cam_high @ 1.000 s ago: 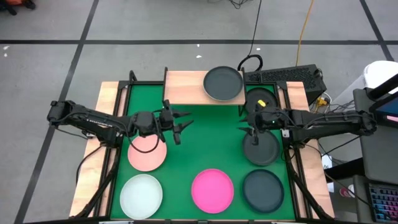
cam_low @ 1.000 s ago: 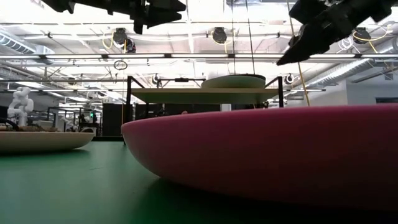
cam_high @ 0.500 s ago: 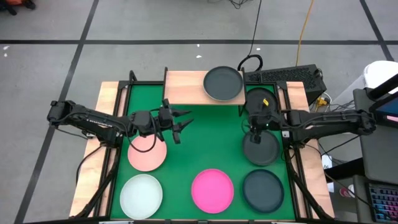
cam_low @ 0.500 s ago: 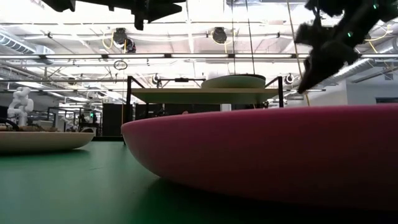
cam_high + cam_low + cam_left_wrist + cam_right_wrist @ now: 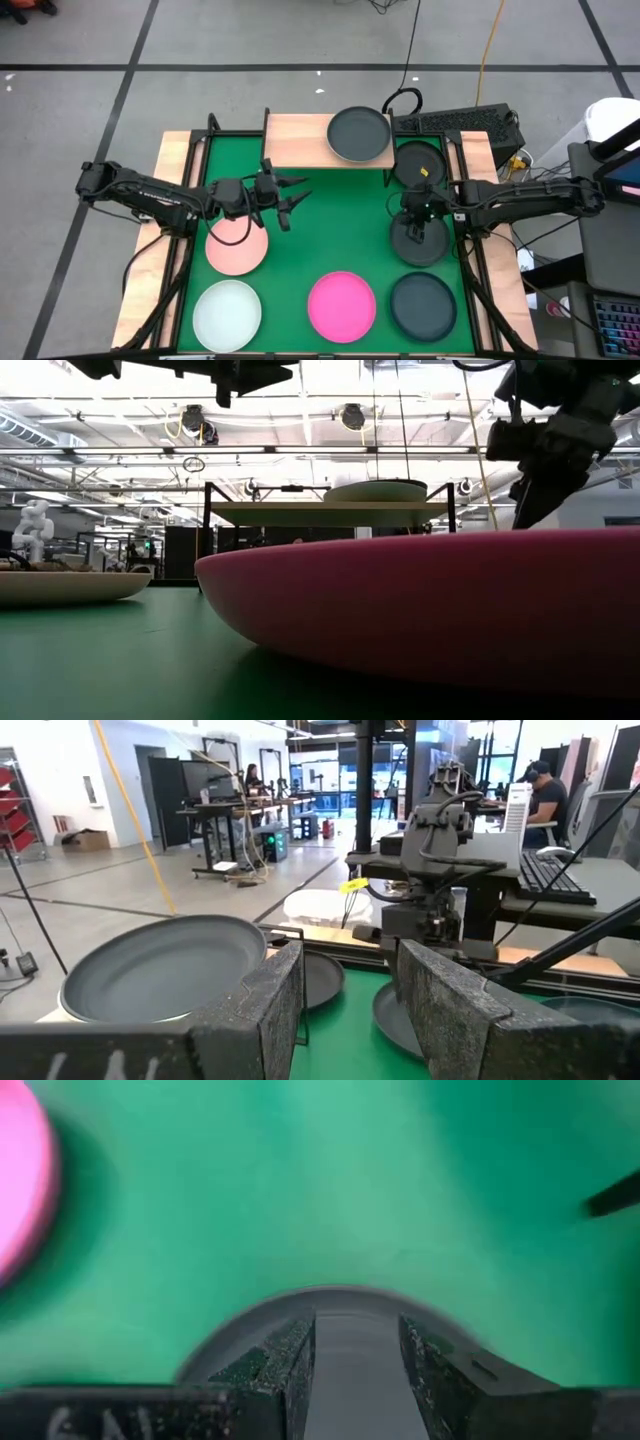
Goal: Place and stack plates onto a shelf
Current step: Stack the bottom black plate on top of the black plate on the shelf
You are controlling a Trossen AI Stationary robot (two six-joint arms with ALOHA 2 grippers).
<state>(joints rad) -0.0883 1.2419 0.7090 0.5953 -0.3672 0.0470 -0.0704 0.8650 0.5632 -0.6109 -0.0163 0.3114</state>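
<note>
My right gripper (image 5: pixel 415 232) points down over a dark grey plate (image 5: pixel 432 246) at the mat's right side. Its fingers are open above the plate's inner surface (image 5: pixel 352 1342). My left gripper (image 5: pixel 298 197) hovers open and level above the mat, beside the pale pink plate (image 5: pixel 237 247). The light-wood shelf (image 5: pixel 296 141) stands at the far edge with a dark plate (image 5: pixel 358 135) on its right half. A whitish plate (image 5: pixel 227 314), a magenta plate (image 5: pixel 342 305) and another dark plate (image 5: pixel 423 306) lie flat along the near edge. A further dark plate (image 5: pixel 418 162) lies right of the shelf. My right gripper comes at the dark plate from above with open fingers (image 5: pixel 288 1362) just inside its rim (image 5: pixel 330 1294). Whether the fingertips touch the plate, I cannot tell.
The shelf's left half (image 5: pixel 290 135) is bare wood. Green mat (image 5: pixel 340 230) lies open between the two grippers. A black box and cables sit beyond the far right corner. In the left wrist view a person (image 5: pixel 545 790) sits in the room behind.
My right gripper has tipped from a shallow downward slant, pointing toward the table's left, to pointing steeply down. It has moved toward the near edge and down over the dark plate on the right.
</note>
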